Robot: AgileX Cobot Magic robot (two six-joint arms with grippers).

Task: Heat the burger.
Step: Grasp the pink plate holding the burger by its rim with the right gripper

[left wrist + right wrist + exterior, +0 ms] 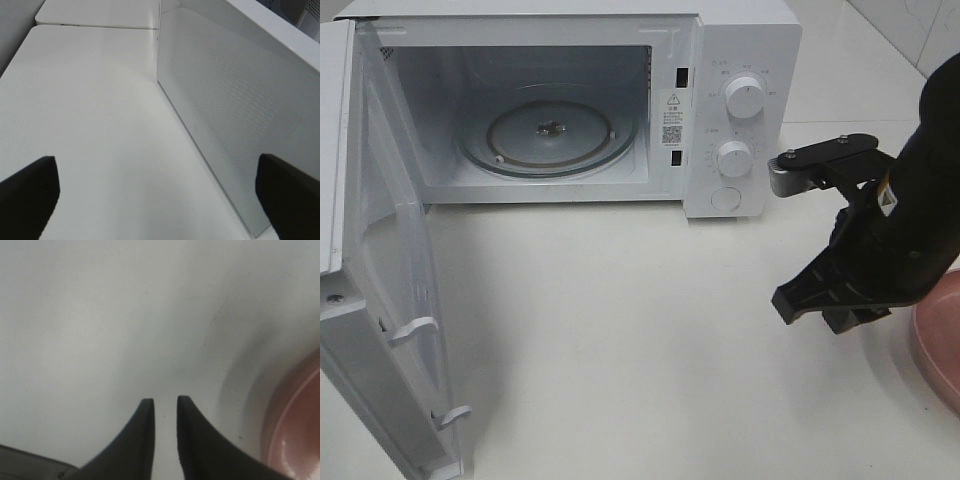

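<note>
Microwave [740, 100] open, R gripper [165, 400] by pink plate [940, 335], burger not in shot.
We see the door [380, 250] swung wide and the glass turntable [550, 135] inside. R gripper hangs over the table [620, 330] just beside the plate, jaws a narrow slit apart w/ nothing btw them. L gripper [155, 162] is spread wide, empty, near the door's mesh face. We can't tell where the burger is.
</note>
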